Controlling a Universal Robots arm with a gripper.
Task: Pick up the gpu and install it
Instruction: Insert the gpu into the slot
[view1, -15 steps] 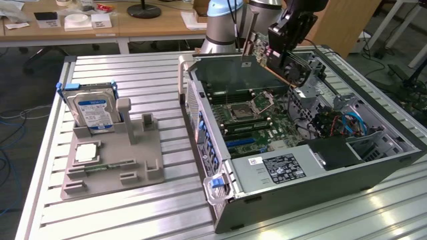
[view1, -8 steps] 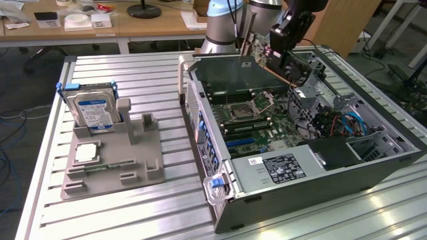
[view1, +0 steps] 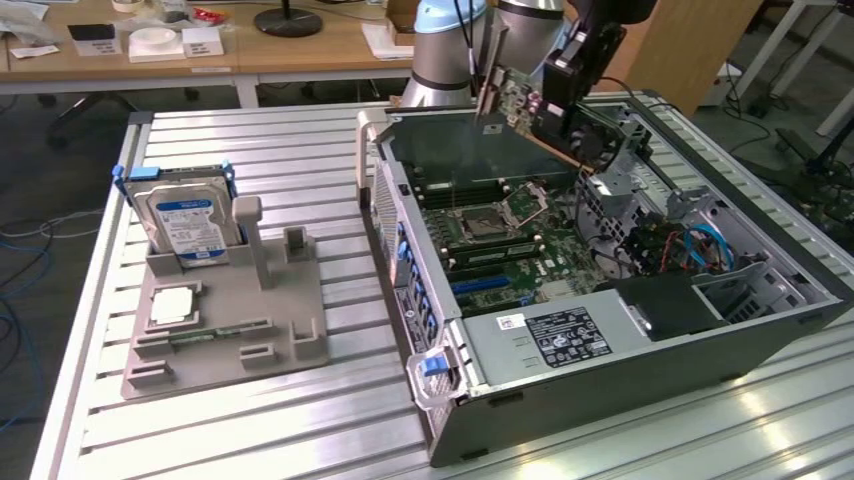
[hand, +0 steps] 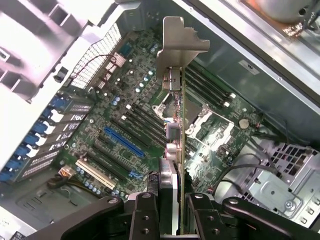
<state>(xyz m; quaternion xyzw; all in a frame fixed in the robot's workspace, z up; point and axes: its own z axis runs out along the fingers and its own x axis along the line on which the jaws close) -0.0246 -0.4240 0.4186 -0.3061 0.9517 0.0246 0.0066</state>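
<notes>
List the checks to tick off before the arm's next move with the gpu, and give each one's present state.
1. Grip: ok, gripper is shut on the gpu.
2. Position: ok, gpu hangs over the open computer case.
3. Slot access: ok, nothing lies across the blue slot.
4. Alignment of gpu with a slot: not ok.
5. Seating: not ok, gpu is held above the motherboard, not plugged in.
</notes>
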